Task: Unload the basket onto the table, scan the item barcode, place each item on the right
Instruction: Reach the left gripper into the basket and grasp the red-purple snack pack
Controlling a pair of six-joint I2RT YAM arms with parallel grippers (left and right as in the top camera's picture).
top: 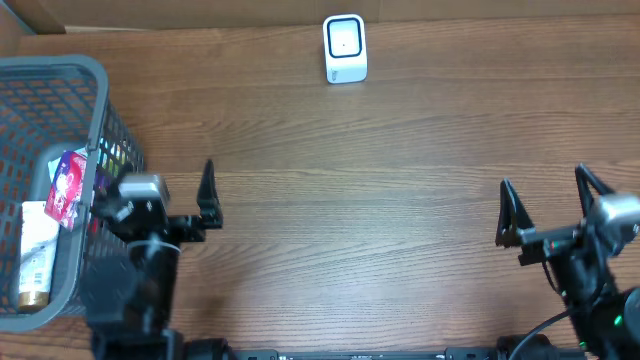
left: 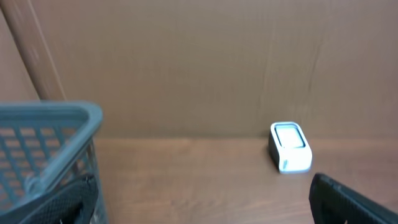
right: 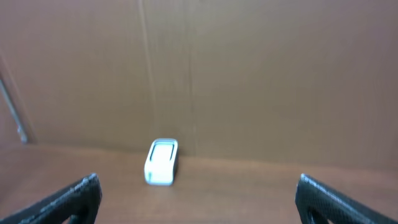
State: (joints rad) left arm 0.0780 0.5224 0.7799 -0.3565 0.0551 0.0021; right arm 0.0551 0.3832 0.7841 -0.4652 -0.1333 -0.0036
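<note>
Scanner: the white barcode scanner [top: 345, 47] stands at 12 o'clock on the wooden table [top: 350, 180], close to the cardboard wall and well apart from both arms.
Items: you find them in the grey basket [top: 60, 70] at 9 o'clock. A red packet [top: 66, 185] and a white tube [top: 36, 255] lie inside, and there are some more things that I cannot name.
Left gripper [left: 204, 183]: it is at 8 o'clock, at the right wall of the basket. Its fingers are spread as wide as they go and there is nothing between them.
Right gripper [top: 543, 190]: it is at 4 o'clock over bare table, also fully spread and with nothing in it.
Done: I judge that nothing is done yet. No item is out of the basket and none is near the scanner.
Left to do: you must take one item from the basket, probably with the left arm, then carry it toward 12 o'clock and turn its barcode to the scanner window. No barcode is visible from here.
</note>
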